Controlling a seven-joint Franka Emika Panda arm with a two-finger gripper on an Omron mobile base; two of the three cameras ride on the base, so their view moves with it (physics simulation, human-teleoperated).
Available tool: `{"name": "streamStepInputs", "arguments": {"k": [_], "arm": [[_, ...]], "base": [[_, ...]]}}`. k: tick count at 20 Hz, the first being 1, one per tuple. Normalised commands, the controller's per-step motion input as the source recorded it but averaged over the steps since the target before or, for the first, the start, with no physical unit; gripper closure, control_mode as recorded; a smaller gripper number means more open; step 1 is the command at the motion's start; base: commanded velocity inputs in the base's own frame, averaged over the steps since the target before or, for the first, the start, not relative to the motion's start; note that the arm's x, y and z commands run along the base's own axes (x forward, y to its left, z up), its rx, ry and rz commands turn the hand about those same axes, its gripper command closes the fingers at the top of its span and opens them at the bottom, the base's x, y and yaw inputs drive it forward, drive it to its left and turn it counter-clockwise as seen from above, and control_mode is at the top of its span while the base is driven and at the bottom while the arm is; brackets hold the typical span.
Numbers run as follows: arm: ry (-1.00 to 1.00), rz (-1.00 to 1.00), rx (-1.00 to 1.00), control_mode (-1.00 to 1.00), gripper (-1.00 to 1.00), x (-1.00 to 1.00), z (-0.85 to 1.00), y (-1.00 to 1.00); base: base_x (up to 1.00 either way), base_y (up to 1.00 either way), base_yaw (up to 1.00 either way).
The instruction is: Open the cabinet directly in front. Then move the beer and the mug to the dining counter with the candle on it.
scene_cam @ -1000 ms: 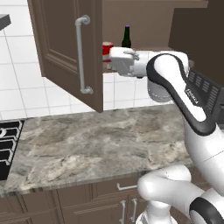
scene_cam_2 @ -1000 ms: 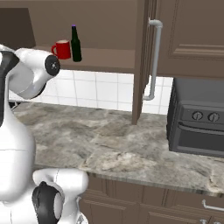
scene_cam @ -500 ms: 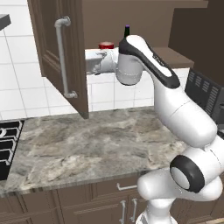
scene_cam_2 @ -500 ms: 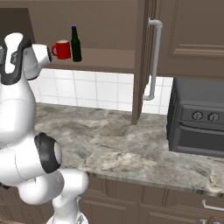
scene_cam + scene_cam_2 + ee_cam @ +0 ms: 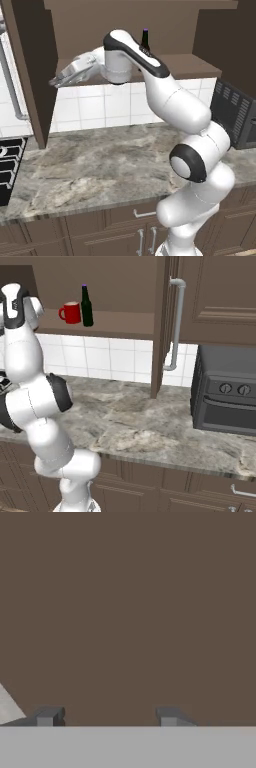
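Inside the dark brown wooden wall cabinet (image 5: 125, 286), both doors swung wide, the slim dark green-black glass bottle of beer (image 5: 87, 306) stands upright on the shelf with the short red cylindrical mug (image 5: 71, 313) just beside it, handle turned away from the bottle. I judge the bottle smooth, rigid, breakable and top-heavy, best taken around its straight body below the neck; the mug looks light and stiff, best clamped across its wall or rim. Neither is held. The white two-finger tool (image 5: 56, 81) hangs at shelf height near the left door, well apart from both and pointed away from them; in the hand view its dark fingertips (image 5: 47, 716) stand parted with nothing between them, facing plain brown wood. Below lies the grey-brown veined stone table (image 5: 100, 165).
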Motion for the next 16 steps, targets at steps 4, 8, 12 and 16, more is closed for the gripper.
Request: {"name": "streamStepInputs", "arguments": {"k": [4,8,12,16], "arm": [[-0.03,-0.09,0.0,-1.0,-1.0,-0.12,0.0,-0.31],[-0.11,-0.43,0.0,-1.0,-1.0,-0.59,0.0,-0.79],[-0.1,-0.53,-0.01,-1.0,-1.0,-0.65,-0.05,-0.79],[-0.06,-0.6,-0.02,-1.0,-1.0,-0.63,-0.2,-0.65]], "base": [[0.0,0.0,0.0],[0.0,0.0,0.0],[0.0,0.0,0.0],[0.0,0.0,0.0]]}}
